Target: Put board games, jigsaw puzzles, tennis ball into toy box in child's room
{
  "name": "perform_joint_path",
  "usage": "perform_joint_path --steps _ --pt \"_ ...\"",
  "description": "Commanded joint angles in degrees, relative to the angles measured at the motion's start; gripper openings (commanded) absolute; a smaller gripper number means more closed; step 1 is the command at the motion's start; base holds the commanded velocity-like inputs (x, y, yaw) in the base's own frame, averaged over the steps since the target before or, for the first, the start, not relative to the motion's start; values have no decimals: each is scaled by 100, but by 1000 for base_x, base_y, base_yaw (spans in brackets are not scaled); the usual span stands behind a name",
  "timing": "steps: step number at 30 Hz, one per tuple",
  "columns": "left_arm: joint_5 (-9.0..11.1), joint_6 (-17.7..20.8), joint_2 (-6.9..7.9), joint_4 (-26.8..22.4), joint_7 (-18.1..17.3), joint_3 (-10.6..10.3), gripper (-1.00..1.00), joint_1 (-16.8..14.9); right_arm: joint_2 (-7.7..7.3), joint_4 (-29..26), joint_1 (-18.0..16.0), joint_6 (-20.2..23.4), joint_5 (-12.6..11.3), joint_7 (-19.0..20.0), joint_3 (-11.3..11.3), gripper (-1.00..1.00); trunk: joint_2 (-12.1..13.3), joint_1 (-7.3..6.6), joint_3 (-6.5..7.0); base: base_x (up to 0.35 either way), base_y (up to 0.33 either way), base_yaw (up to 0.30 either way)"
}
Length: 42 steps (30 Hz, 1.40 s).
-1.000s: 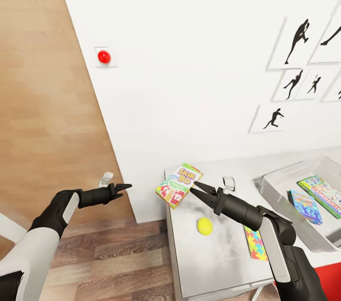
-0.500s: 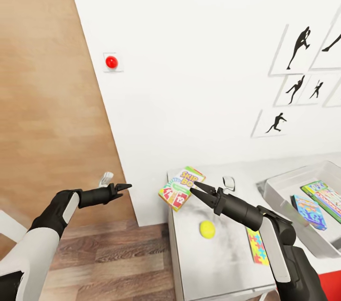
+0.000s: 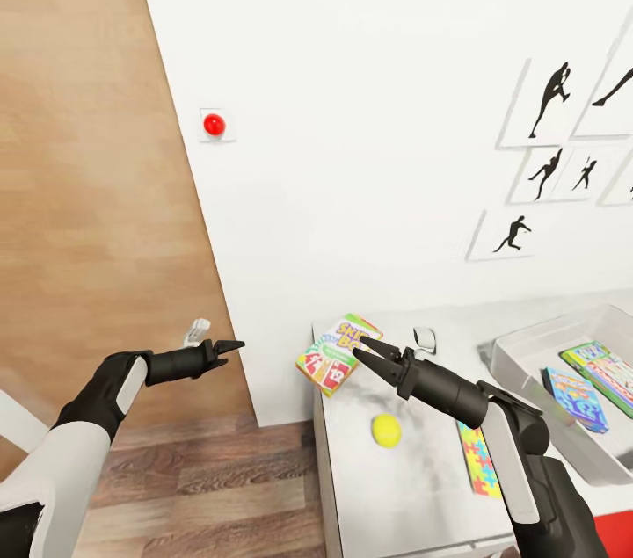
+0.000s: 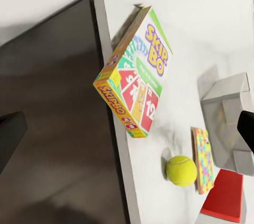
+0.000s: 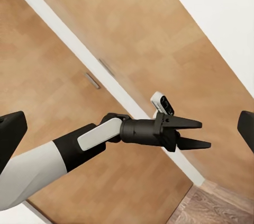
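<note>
At the table's (image 3: 413, 488) far left corner, the right gripper (image 3: 360, 346), jaws spread, sits just right of the SKIP-BO box (image 3: 337, 353); left gripper (image 3: 234, 349), slightly spread, is farther off.

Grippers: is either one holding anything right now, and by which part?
Nothing is held. The left gripper and right gripper are both open and empty; SKIP-BO lies on the table.

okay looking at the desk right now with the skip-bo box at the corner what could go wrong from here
1. The SKIP-BO box sits at the table corner, overhanging the edge in the left wrist view; a push from the open right end effector could tip it to the floor.
2. The tennis ball lies loose near that arm and could roll away if brushed.
</note>
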Motion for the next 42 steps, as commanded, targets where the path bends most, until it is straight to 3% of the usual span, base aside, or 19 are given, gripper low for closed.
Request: perform_joint_path --steps 1,6,14,23,42 --pt "1 25 -1 2 -15 10 100 -5 6 -1 -5 36 -15 10 -9 100 -11 4 -2 0 0 2" --pt "1 23 3 -4 -75 10 100 -5 9 -3 -5 35 -15 13 -7 100 -11 4 46 0 0 0" --pt "-21 14 10 -7 -463 2 100 -5 11 -3 -5 35 -15 11 -8 100 -11 4 111 0 0 43" --pt "-27 14 28 -7 -523 1 100 -5 12 -2 -5 -20 -15 27 -9 100 -11 4 124 -43 66 4" --pt "-25 13 113 -8 -540 1 100 -5 28 -1 -5 -43 -15 19 -9 100 -11 4 212 -24 75 -228"
